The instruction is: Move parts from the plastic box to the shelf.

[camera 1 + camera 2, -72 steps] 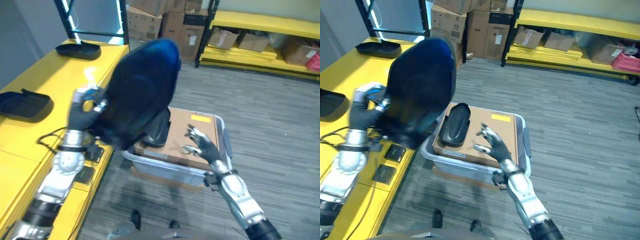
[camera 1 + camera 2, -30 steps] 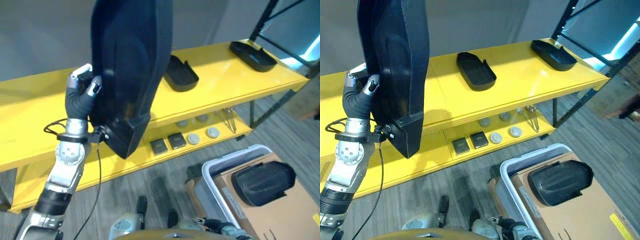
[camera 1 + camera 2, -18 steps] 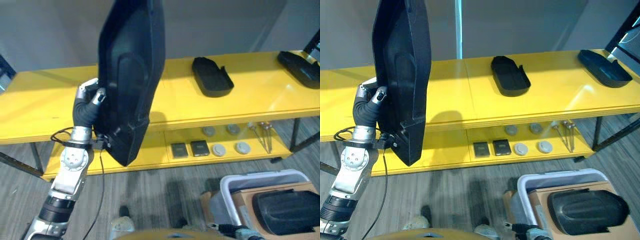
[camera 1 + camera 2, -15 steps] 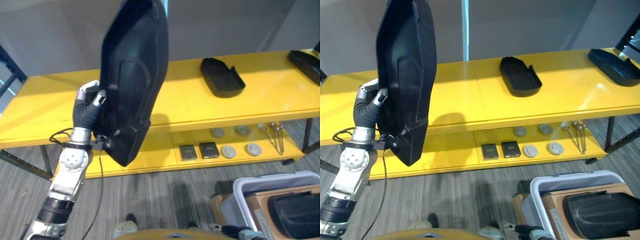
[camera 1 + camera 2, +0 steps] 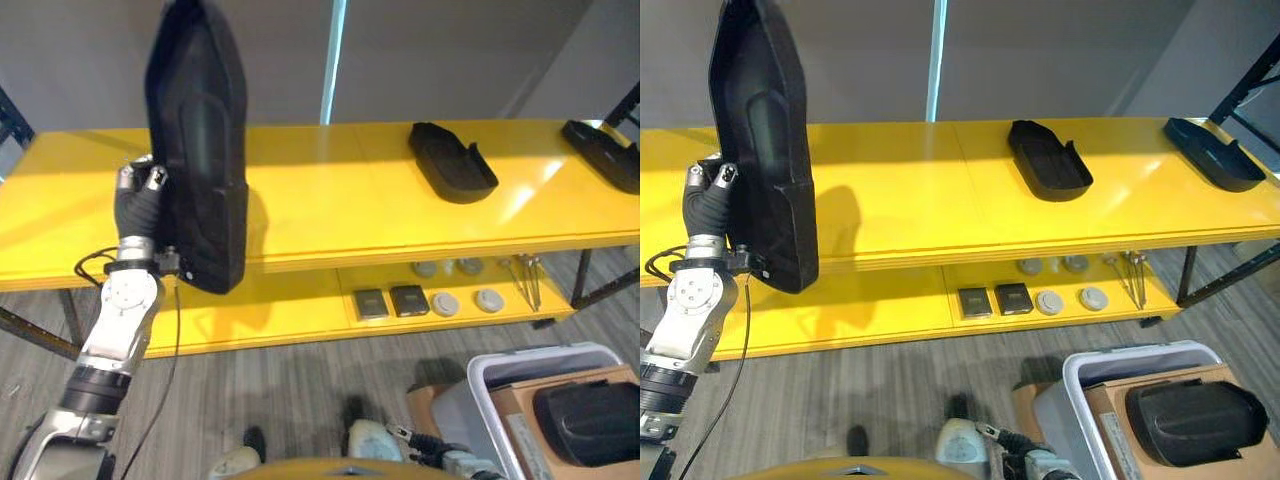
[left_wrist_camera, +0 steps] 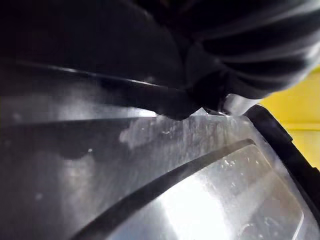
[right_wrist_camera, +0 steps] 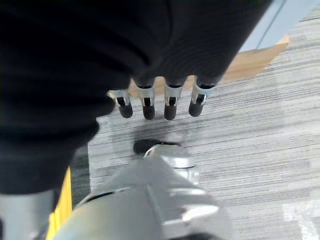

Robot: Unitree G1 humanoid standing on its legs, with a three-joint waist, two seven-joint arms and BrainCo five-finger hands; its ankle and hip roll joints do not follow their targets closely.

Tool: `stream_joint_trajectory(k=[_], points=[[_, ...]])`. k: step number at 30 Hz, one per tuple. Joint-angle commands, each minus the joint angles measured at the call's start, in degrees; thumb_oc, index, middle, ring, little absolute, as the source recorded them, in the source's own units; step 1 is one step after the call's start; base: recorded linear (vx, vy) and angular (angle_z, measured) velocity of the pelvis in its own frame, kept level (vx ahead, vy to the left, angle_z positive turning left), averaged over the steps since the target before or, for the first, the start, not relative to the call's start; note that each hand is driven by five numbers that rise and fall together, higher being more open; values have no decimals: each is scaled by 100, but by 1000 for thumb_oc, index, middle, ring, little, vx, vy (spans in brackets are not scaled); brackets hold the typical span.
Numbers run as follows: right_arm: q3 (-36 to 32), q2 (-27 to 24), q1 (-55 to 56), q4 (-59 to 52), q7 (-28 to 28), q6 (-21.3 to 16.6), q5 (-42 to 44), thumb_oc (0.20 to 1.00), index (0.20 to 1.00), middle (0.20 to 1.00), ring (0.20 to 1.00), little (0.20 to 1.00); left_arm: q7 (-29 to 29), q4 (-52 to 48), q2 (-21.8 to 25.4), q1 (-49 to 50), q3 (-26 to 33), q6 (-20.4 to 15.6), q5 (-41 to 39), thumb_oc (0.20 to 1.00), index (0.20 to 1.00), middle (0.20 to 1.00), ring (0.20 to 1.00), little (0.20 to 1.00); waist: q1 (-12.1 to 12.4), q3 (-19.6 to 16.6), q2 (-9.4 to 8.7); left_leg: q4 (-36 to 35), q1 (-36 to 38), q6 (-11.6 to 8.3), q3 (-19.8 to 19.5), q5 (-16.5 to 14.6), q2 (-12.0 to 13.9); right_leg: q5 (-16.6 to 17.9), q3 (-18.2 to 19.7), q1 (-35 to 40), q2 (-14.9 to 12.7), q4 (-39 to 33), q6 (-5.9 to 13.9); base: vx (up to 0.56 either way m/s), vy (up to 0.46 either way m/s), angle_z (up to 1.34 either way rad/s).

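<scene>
I've got one black part [image 5: 197, 150] upright in my left hand [image 5: 137, 195], fingers curled on its edge, over the yellow shelf [image 5: 330, 200] — not set down yet. Two parts [image 5: 1048, 160] already sit on the shelf; another [image 5: 1190, 420] waits in the plastic box [image 5: 1080, 375]. Right hand [image 7: 157, 100] hangs w/ fingers straight, empty.

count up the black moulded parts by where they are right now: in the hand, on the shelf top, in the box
held upright in the left hand: 1, the held part
lying on the yellow shelf top: 2, the middle part and the far part
in the plastic box: 1, the boxed part
total: 4
</scene>
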Motion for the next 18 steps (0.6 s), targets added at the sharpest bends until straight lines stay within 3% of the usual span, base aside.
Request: stream_joint_trajectory(k=[1, 3, 5, 8, 11, 18], points=[[456, -111, 141, 252, 62, -1, -486, 1000, 1000, 1000, 1000, 1000, 330, -260, -93, -742, -82, -250, -240, 200, 200, 200, 200, 200, -35, 2, 274, 8, -57, -166, -109, -499, 352, -58, -115, 606, 351, -429, -58, 93, -116, 60], [438, -252, 158, 199, -168, 96, 444, 1000, 1000, 1000, 1000, 1000, 346, -20, -159, -1095, -115, -65, -227, 200, 200, 200, 200, 200, -117, 41, 274, 22, -198, -249, -54, -425, 369, -43, -54, 651, 425, -622, -118, 66, -76, 5], [229, -442, 30, 99, -51, 153, 575, 1000, 1000, 1000, 1000, 1000, 418, 321, -174, -1495, -79, 72, -493, 200, 200, 200, 200, 200, -234, 144, 327, 8, -321, -302, 13, -356, 371, -12, 40, 577, 456, -718, -146, -25, 41, -26], [238, -558, -47, -24, 158, 149, 247, 1000, 1000, 1000, 1000, 1000, 398, 743, -70, -1874, -63, 115, -468, 200, 200, 200, 200, 200, -356, 246, 362, 8, -417, -351, 103, -323, 383, 12, 125, 480, 484, -767, -162, -22, 41, -25], [444, -650, -66, -208, 408, 243, 156, 1000, 1000, 1000, 1000, 1000, 335, 1423, 120, -2386, -79, 313, -1080, 200, 200, 200, 200, 200, -503, 402, 394, 8, -509, -377, 178, -283, 389, 45, 243, 373, 506, -791, -163, 7, 36, -28], [756, -824, -383, -286, 428, 141, 474, 1000, 1000, 1000, 1000, 1000, 438, 3093, 532, -3544, -467, 957, -1262, 200, 200, 200, 200, 200, -689, 697, 464, 8, -724, -419, 222, -211, 401, 75, 366, 120, 521, -778, -181, -34, 35, -17]])
